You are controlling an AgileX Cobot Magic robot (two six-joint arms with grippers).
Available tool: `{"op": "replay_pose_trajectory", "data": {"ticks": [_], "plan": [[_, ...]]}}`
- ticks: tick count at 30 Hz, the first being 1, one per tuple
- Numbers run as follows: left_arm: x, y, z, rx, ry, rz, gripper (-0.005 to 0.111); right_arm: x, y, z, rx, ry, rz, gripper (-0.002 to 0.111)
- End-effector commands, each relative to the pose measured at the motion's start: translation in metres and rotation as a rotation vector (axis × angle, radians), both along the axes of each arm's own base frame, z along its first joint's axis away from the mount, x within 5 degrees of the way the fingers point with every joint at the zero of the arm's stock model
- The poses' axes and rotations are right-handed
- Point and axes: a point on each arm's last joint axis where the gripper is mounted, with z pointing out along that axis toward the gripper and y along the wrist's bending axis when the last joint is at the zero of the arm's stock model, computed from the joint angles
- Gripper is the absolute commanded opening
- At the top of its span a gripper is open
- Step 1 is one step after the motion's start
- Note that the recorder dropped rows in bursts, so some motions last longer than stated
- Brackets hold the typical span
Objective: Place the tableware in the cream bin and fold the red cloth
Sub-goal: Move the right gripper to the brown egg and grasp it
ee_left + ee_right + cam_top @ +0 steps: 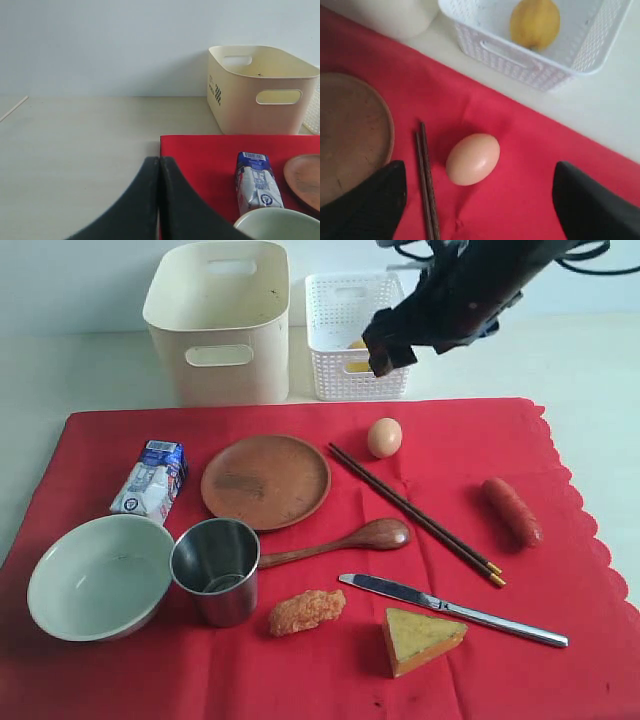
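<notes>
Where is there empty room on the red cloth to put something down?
The red cloth is bare between the egg, chopsticks and sausage, and in the corner bordered by the knife and cheese wedge. It is crowded where the bowl, cup, plate and spoon sit close together.

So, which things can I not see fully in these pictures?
- Lemon: exterior view, mostly behind the right gripper.
- Bowl: left wrist view, cut off by the frame edge.
- Chopsticks: right wrist view, one end runs out of frame.
- Left gripper: outside the exterior view altogether.
</notes>
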Motion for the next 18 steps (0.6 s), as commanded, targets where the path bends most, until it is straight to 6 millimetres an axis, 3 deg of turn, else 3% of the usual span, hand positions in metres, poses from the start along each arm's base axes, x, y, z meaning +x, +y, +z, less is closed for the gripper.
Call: {"op": "replay_pose_trajectory", "data": {"ticks": [1,18], "plan": [[-0.001,0.000,0.002,-0.002,-0.012,-0.004,0.001,-0.006,-0.001,-0.020,0.031,-0.040,-0.007,0.075],[-0.001,0.000,0.002,-0.002,-0.012,-0.004,0.001,-0.003,0.018,-0.095,0.023,-0.001,-0.015,0.075]]}}
